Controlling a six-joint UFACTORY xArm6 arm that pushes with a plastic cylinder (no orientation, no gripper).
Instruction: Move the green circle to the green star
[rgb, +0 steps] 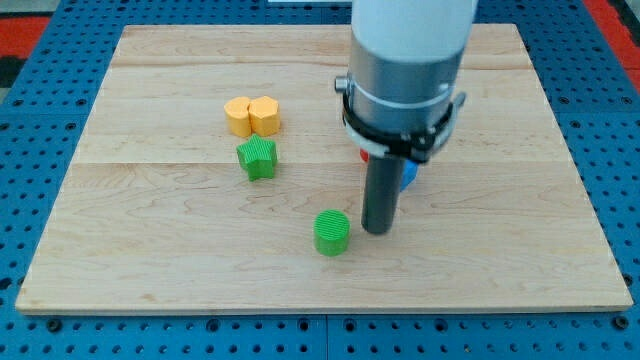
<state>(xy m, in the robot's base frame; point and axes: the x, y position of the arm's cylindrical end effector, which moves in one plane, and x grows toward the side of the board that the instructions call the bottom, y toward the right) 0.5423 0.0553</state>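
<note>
The green circle (332, 232) sits on the wooden board below the middle. The green star (258, 157) lies up and to the left of it, a clear gap between them. My tip (377, 230) stands on the board just to the right of the green circle, close to it; I cannot tell if it touches.
A yellow heart and a yellow hexagon sit side by side just above the green star. A red block (364, 156) and a blue block (408, 174) are mostly hidden behind the rod and the arm's housing. The board's bottom edge (320, 305) runs below the green circle.
</note>
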